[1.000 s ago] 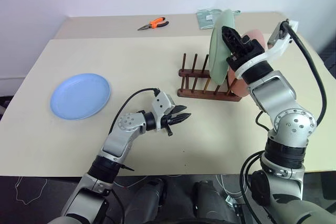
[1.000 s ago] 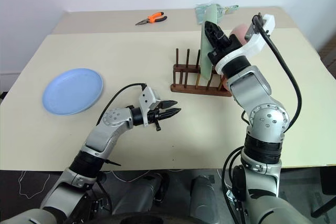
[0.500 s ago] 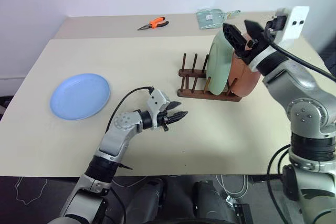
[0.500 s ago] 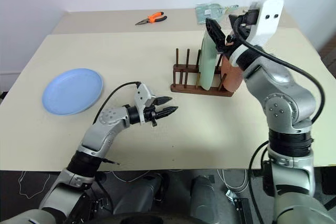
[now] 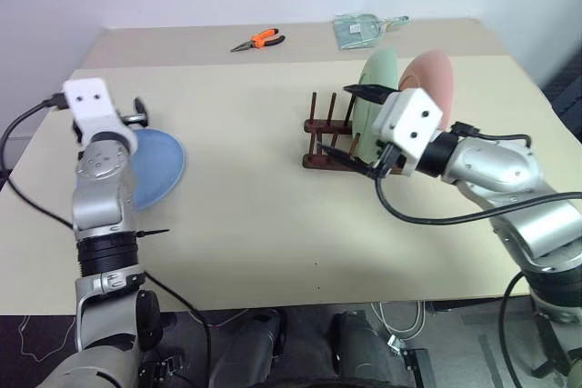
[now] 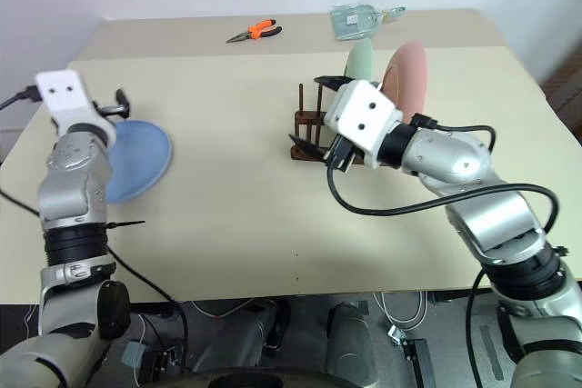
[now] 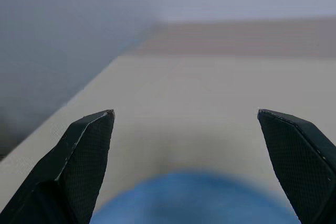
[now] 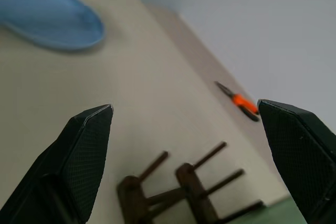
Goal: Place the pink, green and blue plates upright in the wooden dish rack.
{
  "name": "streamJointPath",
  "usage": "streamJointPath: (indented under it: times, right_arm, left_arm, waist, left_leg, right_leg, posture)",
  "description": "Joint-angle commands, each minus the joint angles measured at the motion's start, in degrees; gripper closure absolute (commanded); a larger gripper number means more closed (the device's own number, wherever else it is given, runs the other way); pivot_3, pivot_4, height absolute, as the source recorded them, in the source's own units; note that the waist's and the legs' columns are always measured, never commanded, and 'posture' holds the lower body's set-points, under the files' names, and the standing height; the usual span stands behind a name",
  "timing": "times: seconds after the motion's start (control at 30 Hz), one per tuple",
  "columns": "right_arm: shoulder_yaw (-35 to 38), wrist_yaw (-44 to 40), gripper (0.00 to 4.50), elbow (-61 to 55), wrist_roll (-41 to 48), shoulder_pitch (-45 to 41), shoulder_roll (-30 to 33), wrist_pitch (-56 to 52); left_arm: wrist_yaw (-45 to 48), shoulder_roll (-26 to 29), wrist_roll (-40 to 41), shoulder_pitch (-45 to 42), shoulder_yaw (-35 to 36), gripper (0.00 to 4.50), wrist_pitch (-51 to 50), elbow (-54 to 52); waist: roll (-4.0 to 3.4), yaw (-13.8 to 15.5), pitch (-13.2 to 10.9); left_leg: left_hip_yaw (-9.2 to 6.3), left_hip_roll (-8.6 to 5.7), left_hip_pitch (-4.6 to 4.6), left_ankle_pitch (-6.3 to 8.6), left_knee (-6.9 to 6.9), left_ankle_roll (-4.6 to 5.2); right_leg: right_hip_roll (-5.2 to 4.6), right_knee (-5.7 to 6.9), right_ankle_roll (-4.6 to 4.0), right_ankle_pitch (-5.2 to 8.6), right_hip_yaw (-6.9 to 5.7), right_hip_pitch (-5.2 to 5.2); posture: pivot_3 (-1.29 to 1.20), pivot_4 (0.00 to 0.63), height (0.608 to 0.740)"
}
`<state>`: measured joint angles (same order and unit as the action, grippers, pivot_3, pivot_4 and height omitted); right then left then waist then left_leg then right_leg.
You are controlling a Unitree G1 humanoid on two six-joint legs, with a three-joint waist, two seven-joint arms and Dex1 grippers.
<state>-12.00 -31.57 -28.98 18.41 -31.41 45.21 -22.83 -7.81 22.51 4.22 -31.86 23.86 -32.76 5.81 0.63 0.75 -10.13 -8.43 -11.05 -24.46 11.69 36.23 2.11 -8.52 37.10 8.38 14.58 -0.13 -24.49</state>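
The small dark brown wooden dish rack (image 5: 341, 138) with its two rows of upright pegs stands right of centre on the pale beige table (image 5: 255, 215). Two plates are already slotted into its right-hand end, standing on edge between the pegs: the round pale green plate (image 5: 375, 88) and, just to its right, the round pink plate (image 5: 427, 88). The pegs keep them upright, so neither needs holding.

The right gripper (image 5: 362, 130) hangs in front of the rack with its two black fingers spread wide and nothing between them — released. The right wrist view looks past its fingers (image 8: 79, 156) over the empty left-hand pegs.

The round light blue plate (image 5: 155, 165) lies flat near the table's left edge, well apart from the rack. The left gripper (image 7: 184, 166) hovers at its left side, fingers wide apart and empty, apparently on its way to take it. By my judgement that plate is the only one left to rack.

At the far edge lie orange-handled pliers (image 5: 258, 40) and a clear packet (image 5: 362, 30), out of the way.
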Motion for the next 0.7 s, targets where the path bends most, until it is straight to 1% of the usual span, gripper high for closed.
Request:
streamJointPath:
  times: [0.03, 0.1, 0.17, 0.27, 0.3, 0.37, 0.43, 0.5, 0.53, 0.6, 0.63, 0.7]
  right_arm:
    - [-1.0, -1.9, 0.0, 1.6, -3.5, -0.8, -2.7, 3.1]
    - [-1.1, -3.0, 0.0, 3.1, -4.6, -1.2, -4.0, 4.0]
    - [-0.9, -4.1, 0.0, 4.6, -5.3, -1.4, -5.0, 4.7]
    - [-0.4, -5.3, 0.0, 6.3, -6.4, -1.5, -6.2, 5.9]
    - [-0.3, -5.6, 0.0, 6.9, -6.9, -1.6, -6.5, 6.3]
    - [-0.2, -5.9, 0.0, 7.9, -7.8, -1.7, -7.2, 7.1]
    - [-0.1, -6.0, 0.0, 8.4, -8.5, -1.9, -7.9, 7.6]
    - [0.0, -6.0, 0.0, 8.4, -9.0, -2.0, -8.7, 7.6]
    - [0.2, -6.1, 0.0, 8.2, -8.9, -1.9, -9.1, 7.3]
    - [0.9, -6.3, 0.0, 7.6, -8.3, -2.0, -9.5, 6.0]
    - [1.2, -6.5, 0.0, 7.4, -8.0, -2.0, -9.6, 5.5]
    - [1.5, -6.3, 0.0, 6.9, -8.6, -2.3, -9.8, 5.3]
  left_arm:
    - [-3.2, -1.4, 2.6, 3.1, 6.1, 0.03, -10.0, -9.5]
    - [-4.2, -4.6, 6.4, 4.8, 10.5, 0.03, -15.3, -14.3]
    - [-5.6, -8.6, 10.7, 5.8, 16.3, 0.03, -20.6, -19.1]
    - [-7.9, -12.6, 13.8, 7.2, 21.8, 0.03, -25.5, -24.3]
    - [-8.7, -13.8, 14.5, 7.5, 23.1, 0.26, -26.7, -25.4]
    - [-10.5, -16.9, 17.3, 6.6, 26.7, 0.88, -28.7, -25.9]
    - [-11.8, -18.7, 19.1, 5.5, 28.9, 1.86, -29.3, -25.1]
    - [-12.7, -19.6, 20.4, 4.6, 29.9, 3.01, -29.1, -24.1]
    - [-13.1, -19.9, 21.0, 4.0, 30.3, 3.5, -29.0, -23.5]
    - [-10.7, -18.8, 22.2, 3.3, 27.7, 4.46, -28.9, -22.4]
    - [-9.7, -18.2, 22.6, 3.2, 26.4, 4.46, -28.7, -22.1]
    - [-4.1, -15.8, 23.1, 2.7, 20.5, 4.46, -24.9, -23.1]
  waist:
    - [0.1, 0.1, 0.0]
    - [0.15, 0.2, 0.0]
    - [0.17, 0.2, 0.0]
    - [0.27, 0.0, 0.0]
    - [0.31, 0.0, 0.0]
    - [0.32, 0.0, 0.0]
    - [0.33, 0.1, 0.0]
    - [0.35, 0.1, 0.0]
    - [0.37, 0.2, 0.0]
    - [0.41, 0.4, 0.0]
    - [0.41, 0.5, 0.0]
    - [0.46, 0.9, 0.0]
  left_leg:
    - [0.0, 0.0, 0.01, 0.03, 0.01, -0.04]
    - [-0.02, 0.0, 0.0, 0.06, 0.06, -0.07]
    - [-0.06, -0.01, 0.02, 0.24, 0.12, 0.17]
    - [-0.08, 0.04, 0.03, 0.23, 0.17, 0.12]
    - [-0.08, 0.08, 0.03, 0.22, 0.17, 0.1]
    - [-0.08, 0.11, 0.04, 0.21, 0.15, 0.07]
    - [-0.08, 0.12, 0.05, 0.2, 0.14, 0.05]
    - [-0.08, 0.12, 0.05, 0.2, 0.14, 0.04]
    - [-0.08, 0.12, 0.05, 0.19, 0.14, 0.03]
    - [-0.09, 0.12, 0.05, 0.2, 0.15, 0.03]
    - [-0.09, 0.12, 0.05, 0.2, 0.16, 0.02]
    - [-0.08, 0.11, 0.05, 0.19, 0.17, 0.02]
  right_leg:
    - [0.01, 0.0, 0.0, 0.0, 0.0, 0.02]
    - [0.05, 0.02, 0.04, -0.04, -0.01, 0.02]
    - [0.11, 0.01, 0.05, -0.07, -0.03, 0.01]
    - [0.21, 0.05, 0.04, -0.07, -0.02, 0.09]
    - [0.25, 0.06, 0.02, -0.08, -0.01, 0.08]
    - [0.28, 0.08, 0.0, -0.09, 0.0, 0.07]
    - [0.29, 0.08, 0.0, -0.1, 0.01, 0.07]
    - [0.3, 0.08, -0.01, -0.1, 0.01, 0.07]
    - [0.3, 0.08, -0.01, -0.1, 0.01, 0.07]
    - [0.31, 0.06, -0.01, -0.1, 0.01, 0.09]
    - [0.31, 0.05, -0.01, -0.1, 0.01, 0.09]
    - [0.31, 0.06, -0.01, -0.1, 0.01, 0.08]
  posture:
    - [0.0, 0.15, 0.719]
    - [0.0, 0.15, 0.719]
    - [0.0, 0.15, 0.719]
    - [0.0, 0.15, 0.719]
    - [0.0, 0.15, 0.719]
    - [0.0, 0.15, 0.719]
    - [0.0, 0.15, 0.719]
    - [0.0, 0.15, 0.719]
    - [0.0, 0.15, 0.719]
    - [0.0, 0.15, 0.719]
    - [0.0, 0.15, 0.719]
    - [0.0, 0.15, 0.719]
